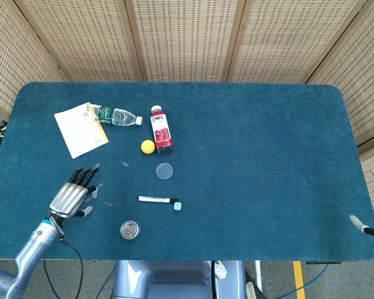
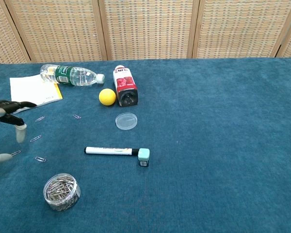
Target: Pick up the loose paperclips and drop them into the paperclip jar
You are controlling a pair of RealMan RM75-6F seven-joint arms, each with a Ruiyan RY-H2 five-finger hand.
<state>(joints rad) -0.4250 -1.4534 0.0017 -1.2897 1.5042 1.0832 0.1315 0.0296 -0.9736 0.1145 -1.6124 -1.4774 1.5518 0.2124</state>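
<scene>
Deep teal tabletop [image 1: 255,137] under everything, tan woven screens [image 1: 187,37] behind. A yellow ball [image 2: 107,96] sits bright beside the red-labelled juice bottle [image 2: 124,91]. A clear water bottle [image 2: 70,75] wears a green label. The marker [image 2: 110,151] is white, black-tipped; the pale mint eraser [image 2: 143,157]. Left hand [image 1: 71,194]: silver, black fingers.

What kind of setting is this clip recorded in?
Probably a lab or staged test area, not a working office: a table covered in blue felt, woven screens closing it in, and unrelated props such as a ball and a marker.
</scene>
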